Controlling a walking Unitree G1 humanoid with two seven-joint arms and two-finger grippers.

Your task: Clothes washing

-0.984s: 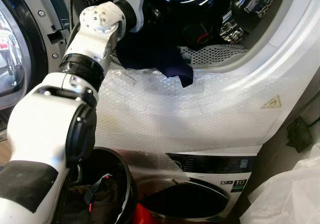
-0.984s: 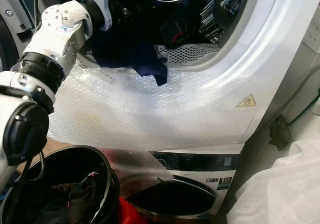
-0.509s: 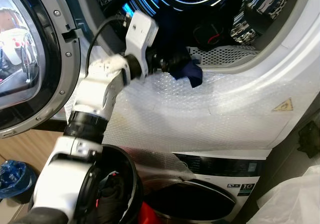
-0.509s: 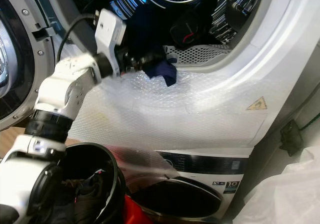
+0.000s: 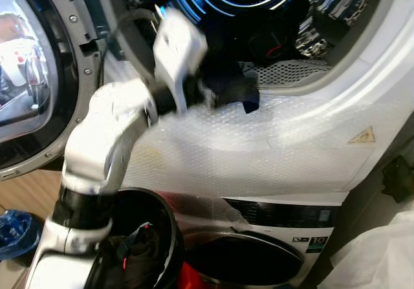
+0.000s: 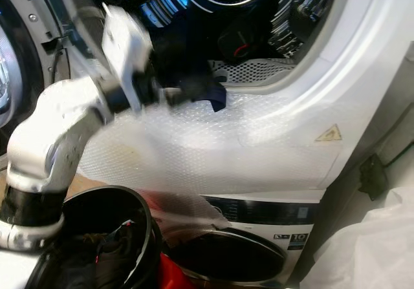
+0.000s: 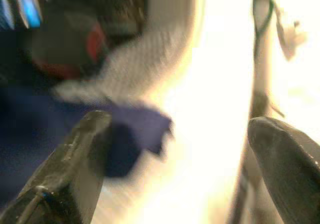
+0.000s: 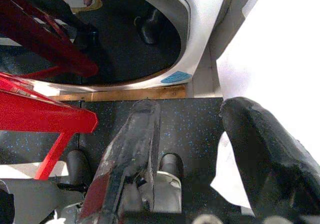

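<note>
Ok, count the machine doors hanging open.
1: the upper machine's door swung open at the robot's left, the lower machine's door shut below it. Others may be out of frame.

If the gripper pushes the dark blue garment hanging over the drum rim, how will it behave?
The dark blue garment droops over the rim in soft folds, so it is probably floppy and would bunch up, not slide whole. It looks thin and likely light. The bubble wrap below may let it slip down.

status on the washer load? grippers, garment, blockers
Left gripper open at drum mouth. Navy garment draped over door lip, unheld. Right gripper open, idle low. Nothing blocking.
</note>
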